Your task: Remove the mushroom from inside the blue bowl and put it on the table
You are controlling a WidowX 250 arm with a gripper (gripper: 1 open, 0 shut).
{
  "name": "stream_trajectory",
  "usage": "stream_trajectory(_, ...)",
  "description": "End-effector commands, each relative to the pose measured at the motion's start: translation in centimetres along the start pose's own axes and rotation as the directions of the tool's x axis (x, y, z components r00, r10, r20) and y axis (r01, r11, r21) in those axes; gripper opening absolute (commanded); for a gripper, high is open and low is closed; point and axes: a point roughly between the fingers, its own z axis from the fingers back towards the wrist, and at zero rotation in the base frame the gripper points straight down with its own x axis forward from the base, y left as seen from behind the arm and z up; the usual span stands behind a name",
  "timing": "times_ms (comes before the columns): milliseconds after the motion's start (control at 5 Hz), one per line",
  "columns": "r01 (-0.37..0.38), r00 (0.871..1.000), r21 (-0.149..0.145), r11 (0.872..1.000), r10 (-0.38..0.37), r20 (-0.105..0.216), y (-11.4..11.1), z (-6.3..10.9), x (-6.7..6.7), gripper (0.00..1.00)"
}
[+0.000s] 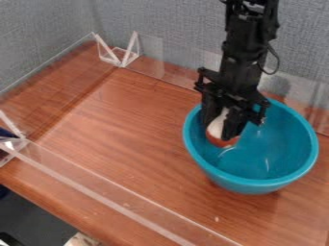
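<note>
At the far left, a clear triangular bracket (117, 51) is set on the bench (103, 120) by the back corner; it stands well apart from the bowl, so little trouble should be given by it. Another clear bracket (12, 142) is cut off by the left edge of the view. Between these and the bowl, a broad stretch of wood is offered, probably the handiest place for the mushroom to be put down.

To the right, the mushroom (222, 132) is gripped by the claw (228, 125), which is closed only partway, its fingers kept apart by the thing between them. The mushroom is held just inside the left part of the bowl (263, 183), pale part up and reddish part down; whether the bowl is touched cannot be told. It is presumably pinched from above because the high wall leaves little room from the side.

The near left rim is what stands in the way: more lift seems called for before any leftward carry, or the mushroom could be knocked loose. Behind, the clear border (183, 77) is best avoided.
</note>
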Motion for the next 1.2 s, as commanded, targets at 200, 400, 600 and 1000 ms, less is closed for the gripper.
stream_trajectory(200, -0.017, 0.996, 0.025, 1.000, 0.014, 0.093, 0.6, 3.3, -0.1, 0.00)
stream_trajectory(400, -0.020, 0.995, 0.030, 0.999, 0.017, 0.098, 0.7, 3.5, -0.2, 0.00)
stream_trajectory(600, -0.017, 0.991, 0.035, 0.999, 0.013, 0.131, 0.9, 5.1, -0.6, 0.00)
stream_trajectory(1000, -0.053, 0.977, 0.081, 0.995, 0.035, 0.209, 2.8, 10.1, -2.5, 0.00)
